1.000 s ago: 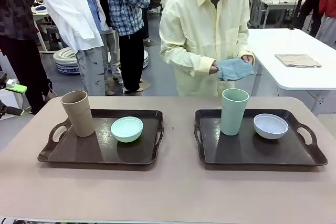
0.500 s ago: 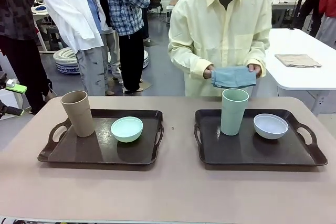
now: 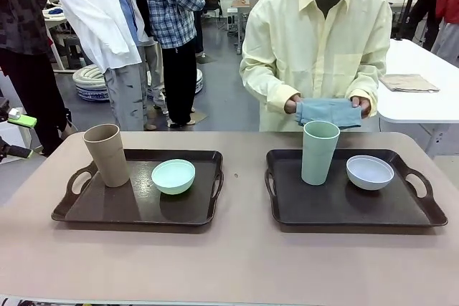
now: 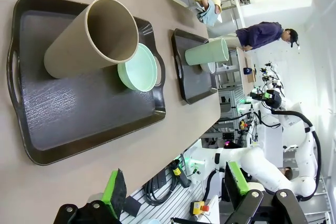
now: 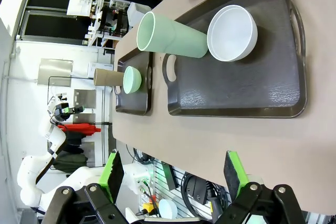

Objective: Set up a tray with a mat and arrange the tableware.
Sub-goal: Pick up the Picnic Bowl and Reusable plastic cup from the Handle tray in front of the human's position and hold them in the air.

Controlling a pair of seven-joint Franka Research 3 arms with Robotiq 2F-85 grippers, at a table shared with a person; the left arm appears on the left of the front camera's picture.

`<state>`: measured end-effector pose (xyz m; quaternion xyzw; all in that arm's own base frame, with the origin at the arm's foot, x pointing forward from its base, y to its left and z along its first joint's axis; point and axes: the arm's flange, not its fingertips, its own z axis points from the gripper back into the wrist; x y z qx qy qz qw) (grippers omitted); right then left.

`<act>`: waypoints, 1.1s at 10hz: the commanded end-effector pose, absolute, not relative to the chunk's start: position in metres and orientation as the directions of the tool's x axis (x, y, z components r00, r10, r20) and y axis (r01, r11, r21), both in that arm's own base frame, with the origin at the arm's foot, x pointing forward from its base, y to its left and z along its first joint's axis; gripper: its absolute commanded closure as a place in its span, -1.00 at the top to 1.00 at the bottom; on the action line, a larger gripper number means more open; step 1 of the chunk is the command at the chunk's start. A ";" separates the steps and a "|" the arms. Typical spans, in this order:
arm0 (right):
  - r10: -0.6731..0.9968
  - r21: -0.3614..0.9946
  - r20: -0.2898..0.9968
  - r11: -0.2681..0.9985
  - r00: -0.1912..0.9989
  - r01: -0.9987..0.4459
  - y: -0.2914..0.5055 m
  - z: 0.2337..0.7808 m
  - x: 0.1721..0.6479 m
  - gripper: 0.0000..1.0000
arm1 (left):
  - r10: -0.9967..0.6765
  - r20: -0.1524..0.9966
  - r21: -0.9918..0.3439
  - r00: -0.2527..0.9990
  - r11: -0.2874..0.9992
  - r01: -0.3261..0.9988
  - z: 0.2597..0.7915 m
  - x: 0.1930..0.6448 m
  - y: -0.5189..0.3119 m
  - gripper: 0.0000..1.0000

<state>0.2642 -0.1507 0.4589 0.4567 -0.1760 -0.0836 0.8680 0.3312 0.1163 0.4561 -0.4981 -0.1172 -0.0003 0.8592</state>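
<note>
Across the counter (image 3: 237,263), seen from the front: two dark trays side by side, the left tray (image 3: 107,206) and the right tray (image 3: 344,209). On the left tray, the tan-brown cup (image 3: 106,155) standing up, with the mint green bowl (image 3: 173,176) just beside it. On the right tray, the pale green cup (image 3: 319,153) standing up, with the greyish white bowl (image 3: 370,172) near it, not touching. Behind the far edge, a person in a pale yellow shirt, both arms bent. The person's hands (image 3: 292,104) held close to the body, gripping a blue cloth (image 3: 328,112) between them, up behind the pale green cup.

From the left wrist, everything turned sideways. Down at the bottom, the left robot hand (image 4: 176,184), wide open, green pads far apart, holding nothing. Ahead of it, well apart, the left tray with its cup and bowl. Farther off, the right tray.

From the right wrist, turned sideways too. Down at the bottom, the right robot hand (image 5: 173,174), wide open and holding nothing, back by the near edge of the counter. Ahead of it, well apart, the right tray with the pale green cup and the greyish white bowl.
</note>
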 end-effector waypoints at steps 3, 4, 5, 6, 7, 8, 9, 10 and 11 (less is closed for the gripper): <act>-0.305 0.833 0.243 0.551 0.921 -0.038 -0.152 0.459 0.268 1.00 | 0.117 0.224 -0.865 0.968 0.482 0.142 0.455 0.332 0.118 1.00; -0.305 0.833 0.243 0.551 0.921 -0.038 -0.152 0.459 0.268 1.00 | 0.117 0.224 -0.865 0.968 0.482 0.142 0.455 0.332 0.118 1.00; -0.305 0.833 0.243 0.551 0.921 -0.038 -0.152 0.459 0.268 1.00 | 0.117 0.224 -0.865 0.968 0.482 0.142 0.455 0.332 0.118 1.00; -0.305 0.833 0.243 0.551 0.921 -0.038 -0.152 0.459 0.268 1.00 | 0.117 0.224 -0.865 0.968 0.482 0.142 0.455 0.332 0.118 1.00; -0.305 0.833 0.243 0.551 0.921 -0.038 -0.152 0.459 0.268 1.00 | 0.117 0.224 -0.865 0.968 0.482 0.142 0.455 0.332 0.118 1.00; -0.305 0.833 0.243 0.551 0.921 -0.038 -0.152 0.459 0.268 1.00 | 0.117 0.224 -0.865 0.968 0.482 0.142 0.455 0.332 0.118 1.00; -0.305 0.833 0.243 0.551 0.921 -0.038 -0.152 0.459 0.268 1.00 | 0.117 0.224 -0.865 0.968 0.482 0.142 0.455 0.332 0.118 1.00; -0.305 0.833 0.243 0.551 0.921 -0.038 -0.152 0.459 0.268 1.00 | 0.117 0.224 -0.865 0.968 0.482 0.142 0.455 0.332 0.118 1.00; -0.305 0.833 0.243 0.551 0.921 -0.038 -0.152 0.459 0.268 1.00 | 0.117 0.224 -0.865 0.968 0.482 0.142 0.455 0.332 0.118 1.00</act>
